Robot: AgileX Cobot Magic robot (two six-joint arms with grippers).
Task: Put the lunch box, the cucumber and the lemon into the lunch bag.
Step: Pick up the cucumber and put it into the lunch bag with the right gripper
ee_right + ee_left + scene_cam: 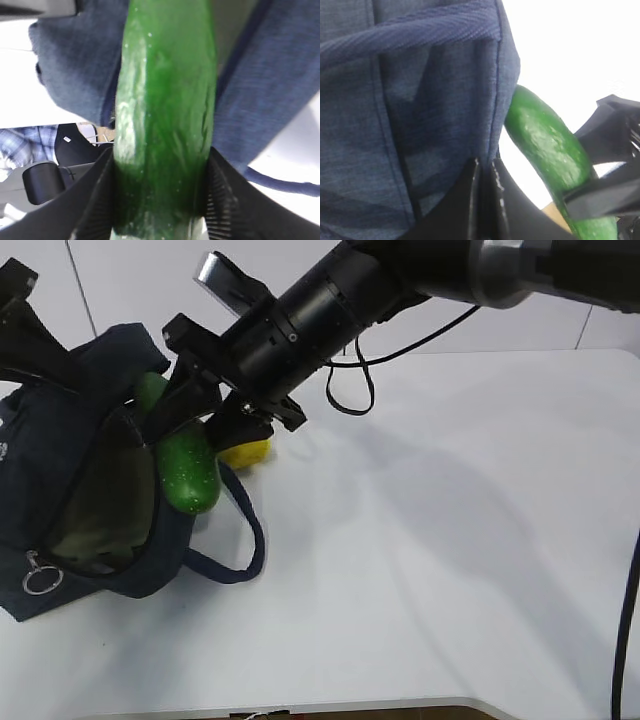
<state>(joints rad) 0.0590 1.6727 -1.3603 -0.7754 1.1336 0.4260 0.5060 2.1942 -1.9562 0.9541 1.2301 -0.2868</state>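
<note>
A big white table point(430, 570) fills the room view, with a pale wall behind it. At the far left edge of the table sits the lunch bag point(60, 455), dark blue cloth, lying with its mouth open toward the right. A metal ring pull point(41, 580) hangs at its front left corner, and one loop handle point(245, 540) lies flat on the table just to the right of the bag. The left gripper point(485, 200) is at the back left of the bag; its two black fingers are pressed together on a fold of the blue cloth at the bag's edge, so it is pinching the lunch bag. Next comes the cucumber point(188, 470), dark green and shiny. It is tilted, with its upper end behind the bag's rim and its round lower end sticking out over the mouth of the bag. The right gripper point(205, 405) reaches in from the top right on a long black arm and squeezes the cucumber between its two ribbed fingers point(227, 200), one on each side. Just to the right of the cucumber, under the black gripper, the yellow lemon point(247, 452) rests on the table beside the bag. A black cable point(350, 390) hangs in a loop from the arm over the table.
</note>
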